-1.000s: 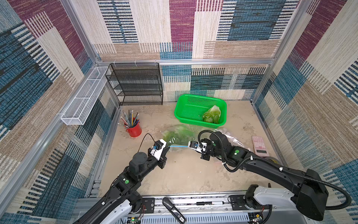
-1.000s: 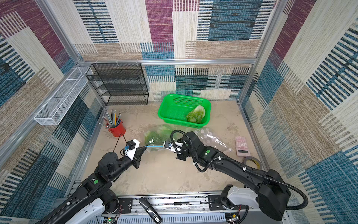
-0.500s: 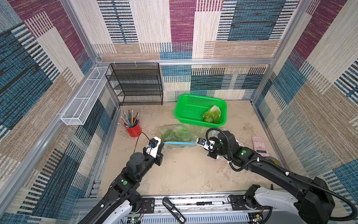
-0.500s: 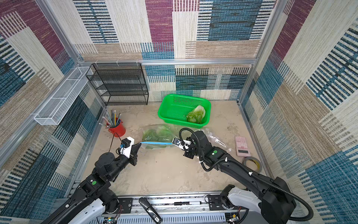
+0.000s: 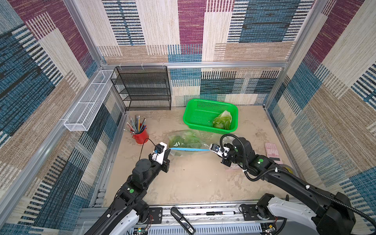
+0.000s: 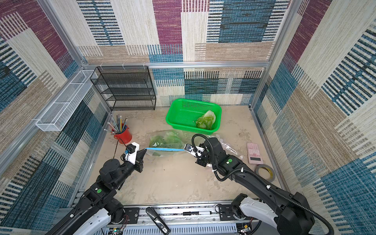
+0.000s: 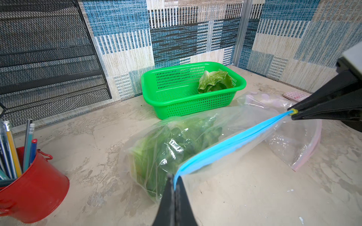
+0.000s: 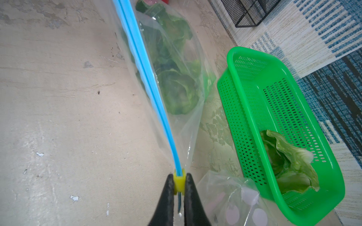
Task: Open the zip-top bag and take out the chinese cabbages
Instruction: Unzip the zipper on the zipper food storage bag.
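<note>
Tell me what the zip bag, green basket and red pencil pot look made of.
The bag is thin clear plastic film, glossy: it wrinkles, glares, and the cabbages show through. The basket is stiff moulded plastic, shiny, pierced with rows of holes. The pot is probably painted metal, by its smooth sheen and loop handle; plastic cannot be excluded.

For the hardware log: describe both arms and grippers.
The left arm and right arm are black with green dots and white base shells. The left gripper and right gripper have black tapered fingers behind white camera blocks. A ribbed black hose runs along the right arm.
</note>
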`<state>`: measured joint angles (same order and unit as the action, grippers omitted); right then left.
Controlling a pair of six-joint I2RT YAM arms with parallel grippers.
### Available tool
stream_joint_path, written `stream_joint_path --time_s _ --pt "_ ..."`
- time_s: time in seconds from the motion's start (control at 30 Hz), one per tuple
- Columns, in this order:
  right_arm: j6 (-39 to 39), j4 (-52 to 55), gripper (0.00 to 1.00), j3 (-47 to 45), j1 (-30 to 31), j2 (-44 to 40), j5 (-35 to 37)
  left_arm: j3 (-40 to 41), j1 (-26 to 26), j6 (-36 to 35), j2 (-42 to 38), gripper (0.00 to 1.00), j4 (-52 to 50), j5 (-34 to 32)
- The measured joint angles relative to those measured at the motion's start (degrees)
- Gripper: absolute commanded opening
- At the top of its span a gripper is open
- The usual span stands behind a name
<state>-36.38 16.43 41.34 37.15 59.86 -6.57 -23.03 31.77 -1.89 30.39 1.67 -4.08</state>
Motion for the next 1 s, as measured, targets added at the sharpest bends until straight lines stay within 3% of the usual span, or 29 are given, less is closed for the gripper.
stream_joint_path --time_s 0.67,0.73,0.9,1.0 --pt "5.51 -1.88 0.12 -0.22 -0.35 -1.11 -3.76 1.09 -0.09 4.61 4.72 0.00 6.25 8.96" --pt "5.51 -2.40 0.12 -0.76 -0.37 -1.11 -3.72 1.11 -0.07 4.92 4.63 0.07 6.21 8.94" --pt "5.46 -3.13 0.11 -1.68 -0.37 -1.73 -3.28 -0.59 0.00 5.18 4.04 0.50 3.08 7.78" --pt "4.92 -3.72 0.11 -2.01 -0.37 -2.25 -2.19 -3.23 0.00 5.14 4.17 0.57 0.28 6.47"
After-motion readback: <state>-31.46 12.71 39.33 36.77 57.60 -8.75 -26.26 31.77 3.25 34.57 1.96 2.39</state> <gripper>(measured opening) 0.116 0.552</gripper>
